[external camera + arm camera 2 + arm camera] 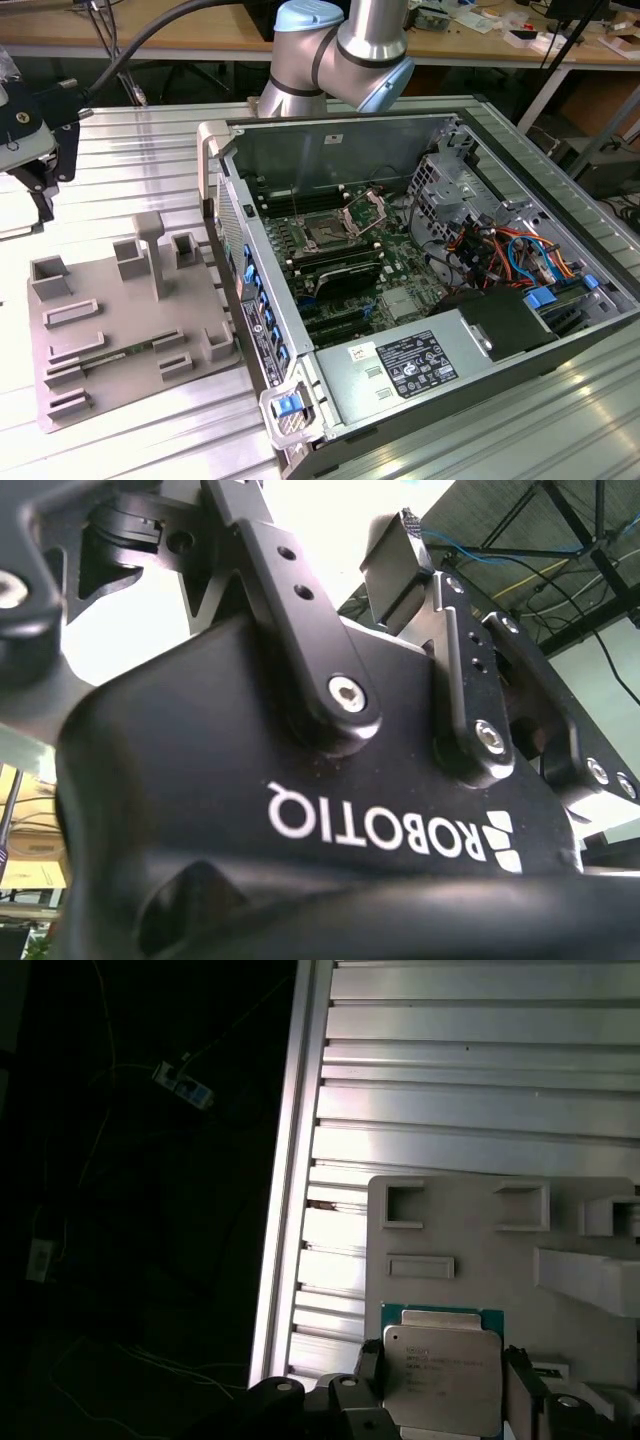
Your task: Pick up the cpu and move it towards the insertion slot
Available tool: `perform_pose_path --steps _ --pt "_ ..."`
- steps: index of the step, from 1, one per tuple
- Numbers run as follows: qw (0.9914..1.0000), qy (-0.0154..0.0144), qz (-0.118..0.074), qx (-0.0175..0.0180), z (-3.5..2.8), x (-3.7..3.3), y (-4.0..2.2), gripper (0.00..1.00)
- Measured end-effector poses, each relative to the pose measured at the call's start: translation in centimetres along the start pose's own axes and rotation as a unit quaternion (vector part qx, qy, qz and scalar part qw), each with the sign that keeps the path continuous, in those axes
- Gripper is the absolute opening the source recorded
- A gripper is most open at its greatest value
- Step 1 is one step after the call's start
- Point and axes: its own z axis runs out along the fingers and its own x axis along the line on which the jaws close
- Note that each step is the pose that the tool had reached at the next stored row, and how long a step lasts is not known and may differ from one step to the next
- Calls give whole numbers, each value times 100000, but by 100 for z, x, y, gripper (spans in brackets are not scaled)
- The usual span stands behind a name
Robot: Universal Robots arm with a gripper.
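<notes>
The cpu [440,1372], a flat square chip with a silvery top and a thin rim, sits between my two black fingertips in the first wrist view, above the grey tray [470,1230]. My gripper [443,1388] is shut on it, one finger [368,1368] at each side. In the exterior view the gripper [38,185] hangs at the far left, raised over the table beside the tray [110,300]. The insertion slot [325,236], a square socket with a silver frame and raised bracket, lies on the motherboard inside the open computer case, well to the exterior view's right of the gripper.
The tray carries raised blocks [150,250] and shallow pockets. The case wall [235,250] with blue clips stands between tray and motherboard. Cables [510,250] and a power supply [410,360] fill the case's right side. The ribbed table's edge [290,1160] drops to a dark floor.
</notes>
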Motion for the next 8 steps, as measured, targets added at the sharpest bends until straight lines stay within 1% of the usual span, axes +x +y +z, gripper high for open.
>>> perform_pose_path --steps 8 --pt "100000 6 1 5 -43 0 2 55"
